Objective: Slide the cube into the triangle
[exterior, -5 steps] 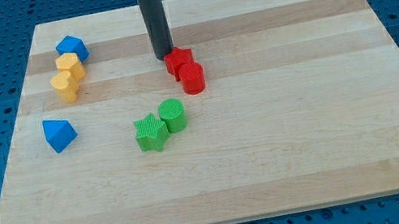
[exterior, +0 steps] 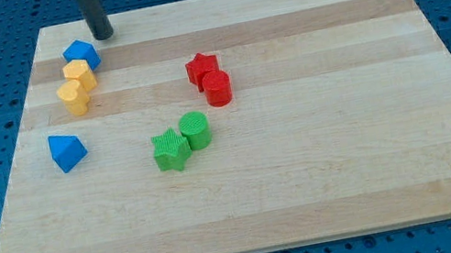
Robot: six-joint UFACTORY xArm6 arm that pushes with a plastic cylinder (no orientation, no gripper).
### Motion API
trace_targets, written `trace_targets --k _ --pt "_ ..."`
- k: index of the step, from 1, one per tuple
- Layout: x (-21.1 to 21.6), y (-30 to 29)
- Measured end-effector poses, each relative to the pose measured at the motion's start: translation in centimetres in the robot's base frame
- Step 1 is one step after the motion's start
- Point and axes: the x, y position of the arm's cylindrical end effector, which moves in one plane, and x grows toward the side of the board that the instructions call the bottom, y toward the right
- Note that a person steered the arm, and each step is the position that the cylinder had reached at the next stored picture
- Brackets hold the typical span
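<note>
The blue cube (exterior: 81, 54) sits near the board's top left, touching a yellow block (exterior: 80, 75) just below it. The blue triangle (exterior: 66, 152) lies lower at the left, well apart from the cube. My tip (exterior: 103, 36) is at the top left of the board, just above and to the right of the blue cube, a small gap from it.
A second yellow block (exterior: 72, 98) sits below the first. A red star (exterior: 201, 67) and red cylinder (exterior: 217, 89) are near the centre. A green star (exterior: 171, 149) and green cylinder (exterior: 195, 130) lie below them. The wooden board (exterior: 346, 124) rests on a blue perforated table.
My tip has moved from beside the red star at the centre to the top left, next to the blue cube. No block has moved.
</note>
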Motion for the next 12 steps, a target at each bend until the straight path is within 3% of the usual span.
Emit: trace_targets --k 3,6,8,12 --pt "1.9 -3.5" --pt "4.0 -1.3" --pt "3.8 3.5" --pt "5.1 0.8"
